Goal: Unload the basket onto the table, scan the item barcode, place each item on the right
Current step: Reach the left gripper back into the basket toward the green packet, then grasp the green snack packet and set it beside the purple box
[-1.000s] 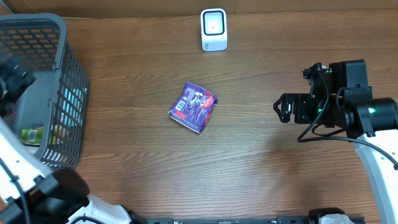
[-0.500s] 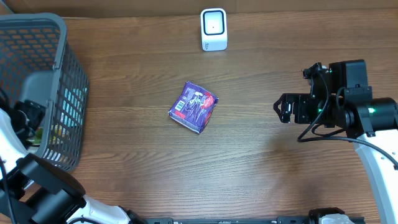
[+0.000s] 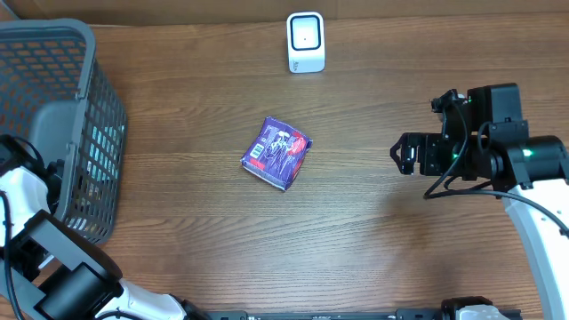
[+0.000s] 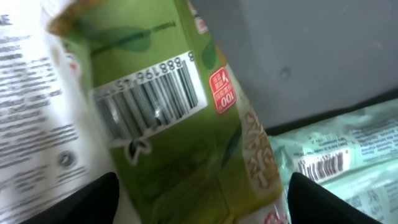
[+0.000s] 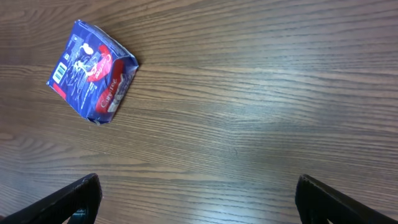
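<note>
My left gripper (image 4: 202, 202) is down inside the grey basket (image 3: 53, 44), open, with a green pack (image 4: 180, 143) lying between its fingers (image 4: 93, 199). The pack's barcode (image 4: 149, 99) faces the camera. From overhead the basket wall hides the gripper and only the left arm (image 3: 27, 191) shows. A purple snack pack (image 3: 277, 153) lies mid-table and also appears in the right wrist view as the same purple pack (image 5: 93, 71). The white scanner (image 3: 306, 42) stands at the table's far edge. My right gripper (image 3: 402, 156) hovers open over bare wood, right of the purple pack; its jaws (image 5: 199, 199) hold nothing.
Inside the basket, a pale green pack (image 4: 336, 162) with its own barcode lies right of the green one, and a white printed pack (image 4: 31, 124) lies to the left. The basket's grey floor shows behind them.
The left arm has swung toward the table's near side and lowered at the basket, and its jaws have narrowed a little around the green pack. The right arm and the purple pack have not moved.
</note>
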Controlling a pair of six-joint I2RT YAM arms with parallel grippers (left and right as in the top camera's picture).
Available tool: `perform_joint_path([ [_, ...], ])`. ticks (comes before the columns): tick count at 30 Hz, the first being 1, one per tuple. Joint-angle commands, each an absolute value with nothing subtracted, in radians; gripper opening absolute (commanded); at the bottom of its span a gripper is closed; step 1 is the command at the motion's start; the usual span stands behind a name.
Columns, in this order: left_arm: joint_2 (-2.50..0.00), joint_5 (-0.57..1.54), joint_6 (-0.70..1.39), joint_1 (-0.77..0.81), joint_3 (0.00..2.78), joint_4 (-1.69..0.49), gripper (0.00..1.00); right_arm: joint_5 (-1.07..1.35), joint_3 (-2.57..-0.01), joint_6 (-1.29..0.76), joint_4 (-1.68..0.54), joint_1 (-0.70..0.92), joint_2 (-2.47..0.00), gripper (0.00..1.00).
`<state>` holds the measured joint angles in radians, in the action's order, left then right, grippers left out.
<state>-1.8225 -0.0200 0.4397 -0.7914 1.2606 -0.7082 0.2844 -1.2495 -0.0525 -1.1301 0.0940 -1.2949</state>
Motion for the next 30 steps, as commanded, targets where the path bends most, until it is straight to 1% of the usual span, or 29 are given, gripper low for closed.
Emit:
perform_joint_path([
  [1,-1.819,-0.058,0.453,-0.789,1.197,-0.694,0.76,0.289,-1.270,-0.052,-1.129,0.096,-1.309,1.00],
  [2,-1.819,-0.064,0.452,-0.789,1.185,-0.685,0.72,0.291,-1.270,-0.052,-1.128,0.096,-1.314,1.00],
  [3,-1.819,-0.064,0.449,-0.789,1.178,-0.676,0.62,0.293,-1.270,-0.052,-1.129,0.096,-1.317,1.00],
  [4,-1.819,-0.064,0.449,-0.789,1.171,-0.668,0.42,0.293,-1.270,-0.052,-1.129,0.096,-1.324,1.00],
  [5,-1.819,-0.064,0.449,-0.789,1.171,-0.667,0.33,0.293,-1.270,-0.052,-1.131,0.096,-1.327,1.00],
  [6,-1.819,-0.063,0.449,-0.789,1.172,-0.668,0.20,0.293,-1.270,-0.052,-1.132,0.096,-1.330,1.00],
  [7,-1.819,-0.062,0.449,-0.789,1.173,-0.670,0.13,0.293,-1.270,-0.052,-1.133,0.096,-1.332,1.00],
  [9,-1.819,-0.059,0.450,-0.789,1.185,-0.687,0.04,0.293,-1.270,-0.052,-1.132,0.096,-1.333,1.00],
  [14,-1.817,-0.048,0.449,-0.784,1.288,-0.776,0.04,0.292,-1.270,-0.052,-1.132,0.096,-1.333,1.00],
  [17,-1.817,-0.013,0.446,-0.784,1.433,-0.888,0.04,0.292,-1.270,-0.052,-1.131,0.096,-1.333,1.00],
  [22,-1.817,0.150,0.333,-0.776,1.787,-1.096,0.04,0.292,-1.270,-0.052,-1.131,0.096,-1.333,1.00],
  [27,-1.817,0.158,0.257,-0.710,2.192,-1.261,0.04,0.293,-1.270,-0.052,-1.132,0.096,-1.333,1.00],
  [30,-1.817,0.171,0.224,-0.628,2.396,-1.350,0.04,0.292,-1.270,-0.052,-1.131,0.096,-1.333,1.00],
])
